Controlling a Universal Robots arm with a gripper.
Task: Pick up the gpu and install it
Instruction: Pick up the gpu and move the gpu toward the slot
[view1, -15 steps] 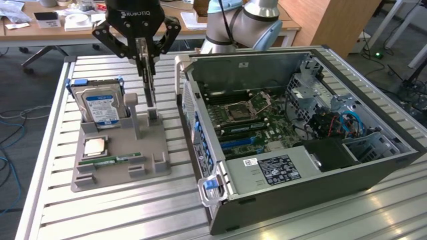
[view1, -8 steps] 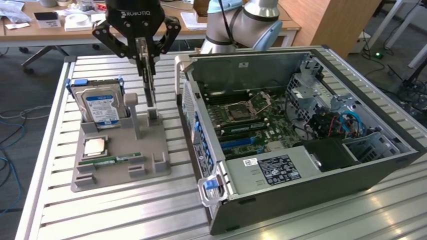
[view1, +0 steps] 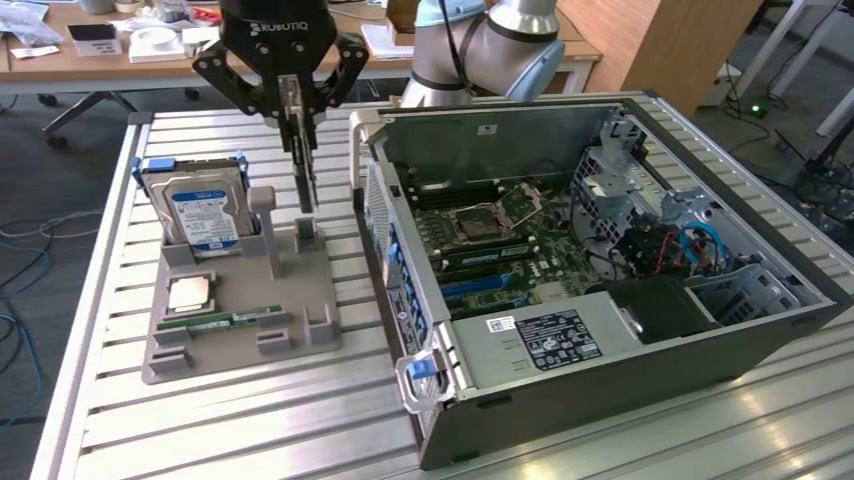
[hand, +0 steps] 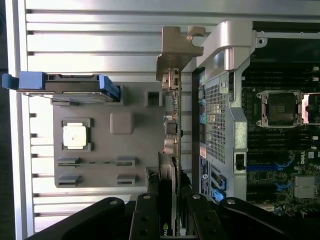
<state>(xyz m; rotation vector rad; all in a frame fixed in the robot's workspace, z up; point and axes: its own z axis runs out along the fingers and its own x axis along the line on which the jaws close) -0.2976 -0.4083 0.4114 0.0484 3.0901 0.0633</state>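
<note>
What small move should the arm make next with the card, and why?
Probably a short straight lift: the gripper is shut on the gpu, which hangs upright with its lower end close to the gray holder, beside the open computer case.

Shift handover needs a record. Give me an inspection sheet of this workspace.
Surface: slatted metal table carrying a grey fixture and an open computer case.
Job's things: gpu upright over the fixture, beside the case.
Clutter: hard drive, processor chip and RAM stick on the fixture.
Grippers: gripper shut on the gpu's upper end.
Cables: blue and red cables inside the case.
Surroundings: cluttered desk behind the table.
</note>
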